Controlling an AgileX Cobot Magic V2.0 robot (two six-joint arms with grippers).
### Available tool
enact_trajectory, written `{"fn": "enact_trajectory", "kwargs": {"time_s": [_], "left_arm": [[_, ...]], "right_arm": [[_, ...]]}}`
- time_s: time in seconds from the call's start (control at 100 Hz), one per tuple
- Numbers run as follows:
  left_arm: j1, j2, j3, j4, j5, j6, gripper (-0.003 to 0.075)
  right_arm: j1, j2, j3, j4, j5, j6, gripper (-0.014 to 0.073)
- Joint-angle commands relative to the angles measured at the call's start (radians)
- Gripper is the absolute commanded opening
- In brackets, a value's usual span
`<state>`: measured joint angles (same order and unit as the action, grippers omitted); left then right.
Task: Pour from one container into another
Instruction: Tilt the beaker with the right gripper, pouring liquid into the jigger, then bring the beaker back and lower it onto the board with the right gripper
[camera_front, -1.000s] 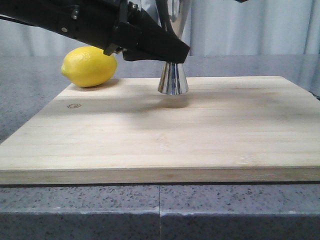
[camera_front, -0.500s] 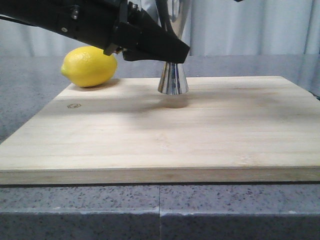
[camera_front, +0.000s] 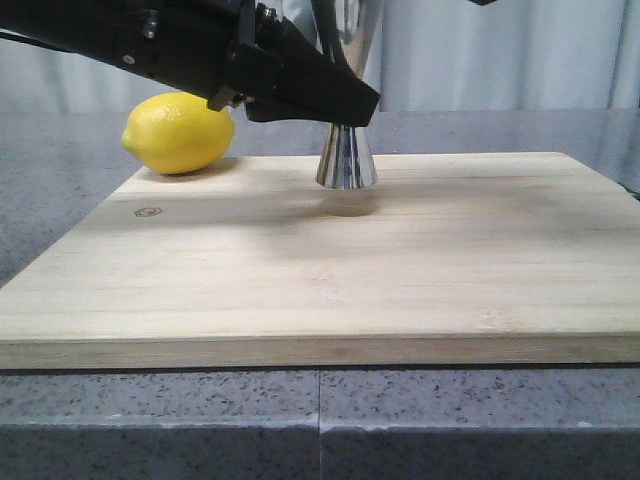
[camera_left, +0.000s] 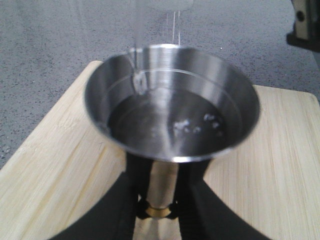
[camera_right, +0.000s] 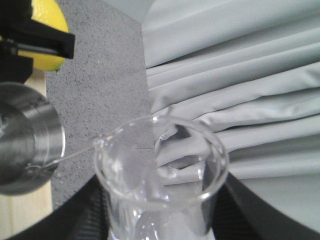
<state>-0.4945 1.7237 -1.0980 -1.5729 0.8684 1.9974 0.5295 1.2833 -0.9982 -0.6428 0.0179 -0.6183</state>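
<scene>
The steel jigger (camera_front: 346, 160) is held upright just above the wooden board (camera_front: 330, 260). My left gripper (camera_front: 345, 105) is shut on its gold-banded waist (camera_left: 157, 212), with a black finger on each side. Its upper cup (camera_left: 172, 102) holds clear liquid with a few bubbles. The clear glass beaker (camera_right: 160, 165) is tipped above it, held in my right gripper (camera_right: 160, 220), which is shut on its body. A thin clear stream (camera_right: 75, 152) runs from the beaker's lip into the jigger (camera_right: 25, 145). This stream (camera_left: 136, 50) lands inside the cup's rim.
A yellow lemon (camera_front: 178, 132) lies at the board's far left corner, just behind my left arm (camera_front: 150, 40). The board rests on a grey speckled counter (camera_front: 320, 420). A pale curtain (camera_front: 500, 50) hangs behind.
</scene>
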Motion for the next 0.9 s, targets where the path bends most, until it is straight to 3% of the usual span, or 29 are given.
{"fn": "enact_trajectory", "kwargs": {"time_s": [0.0, 0.16, 0.46, 0.64, 0.89], "left_arm": [[-0.008, -0.054, -0.031, -0.070, 0.044, -0.003, 0.0082], [-0.008, -0.054, -0.031, -0.070, 0.044, -0.003, 0.0082], [-0.008, -0.054, -0.031, -0.070, 0.044, -0.003, 0.0082], [-0.008, -0.054, -0.031, -0.070, 0.044, -0.003, 0.0082], [-0.008, -0.054, -0.031, -0.070, 0.044, -0.003, 0.0082]], "right_arm": [[-0.001, -0.028, -0.041, 0.091, -0.052, 0.011, 0.0298], [-0.001, -0.028, -0.041, 0.309, -0.045, 0.017, 0.0298], [-0.016, -0.053, -0.041, 0.564, 0.000, 0.017, 0.0298], [-0.121, -0.082, -0.032, 0.804, 0.071, 0.017, 0.0298], [-0.277, -0.157, 0.109, 1.055, 0.024, 0.017, 0.0298]]}}
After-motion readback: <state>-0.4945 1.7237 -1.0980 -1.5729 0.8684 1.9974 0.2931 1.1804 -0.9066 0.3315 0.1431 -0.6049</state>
